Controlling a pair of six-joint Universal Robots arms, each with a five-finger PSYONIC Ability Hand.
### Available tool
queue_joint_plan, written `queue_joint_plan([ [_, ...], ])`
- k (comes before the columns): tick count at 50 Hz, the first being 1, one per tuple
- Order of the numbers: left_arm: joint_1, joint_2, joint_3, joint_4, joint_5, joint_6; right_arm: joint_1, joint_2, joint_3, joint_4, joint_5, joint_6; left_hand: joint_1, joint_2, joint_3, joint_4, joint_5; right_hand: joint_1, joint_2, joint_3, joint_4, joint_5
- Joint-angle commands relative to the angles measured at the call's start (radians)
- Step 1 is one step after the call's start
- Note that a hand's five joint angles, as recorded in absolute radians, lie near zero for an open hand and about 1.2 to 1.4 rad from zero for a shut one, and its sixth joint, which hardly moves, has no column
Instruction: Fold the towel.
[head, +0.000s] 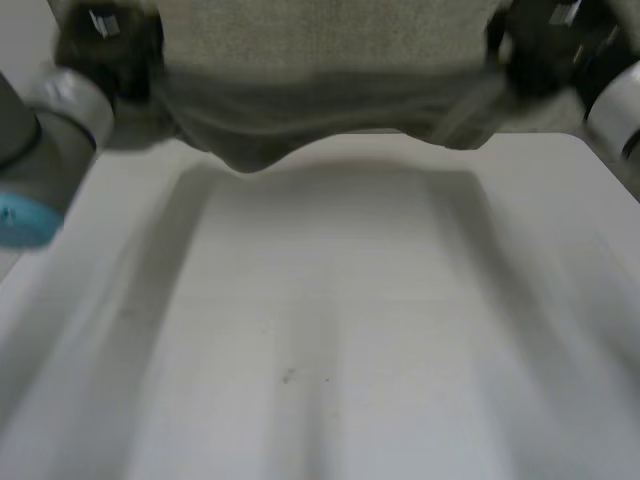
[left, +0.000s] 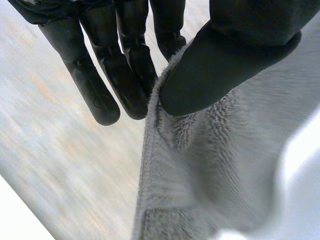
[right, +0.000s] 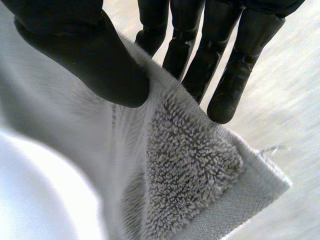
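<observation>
A grey terry towel (head: 330, 70) hangs in the air at the far side of the white table (head: 330, 330), stretched between both hands. Its lower edge sags just above the tabletop. My left hand (head: 105, 45) holds the towel's left end; in the left wrist view the thumb (left: 220, 65) pinches the towel (left: 200, 175) against straight fingers (left: 125, 75) near its hemmed edge. My right hand (head: 540, 50) holds the right end; in the right wrist view the thumb (right: 85, 55) presses the towel (right: 190, 170) against the fingers (right: 210, 60) close to a corner.
The white tabletop stretches from below the hanging towel to the near edge. My left arm's grey joint (head: 70, 110) with its light-blue cap (head: 20, 220) stands at the table's left side; the right arm's joint (head: 615, 115) is at the right side.
</observation>
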Motion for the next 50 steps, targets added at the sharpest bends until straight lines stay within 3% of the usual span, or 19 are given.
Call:
queue_joint_plan([
  [1,0.001,0.004,-0.354,-0.024,0.029,0.018,0.003,0.085,0.241,0.23,-0.049,-0.23,0.205,0.178,0.179,0.179,0.187,0.004,0.182,0.182,0.179,0.186],
  [6,-0.004,-0.005,-0.516,-0.01,0.029,0.061,-0.005,0.152,0.356,0.278,-0.053,-0.325,0.205,0.178,0.179,0.179,0.187,0.004,0.182,0.182,0.179,0.186],
  [16,-0.008,-0.011,-0.594,0.062,0.031,0.138,-0.048,0.18,0.455,0.164,-0.058,-0.27,0.17,0.143,0.144,0.144,0.152,0.004,0.182,0.182,0.179,0.186],
  [18,-0.004,-0.01,-0.597,0.094,0.029,0.136,-0.054,0.174,0.467,0.146,-0.059,-0.253,-0.14,-0.167,-0.166,-0.165,-0.158,0.004,0.182,0.182,0.179,0.186],
  [26,0.006,-0.024,-0.648,0.177,0.026,0.139,-0.071,0.158,0.502,0.098,-0.066,-0.21,-0.414,-0.441,-0.44,-0.44,-0.432,0.004,0.182,0.182,0.179,0.186],
  [50,0.015,-0.034,-0.682,0.23,0.014,0.141,-0.142,0.093,0.527,0.009,-0.024,-0.141,-0.438,-0.465,-0.464,-0.464,-0.456,0.004,0.182,0.182,0.179,0.186],
])
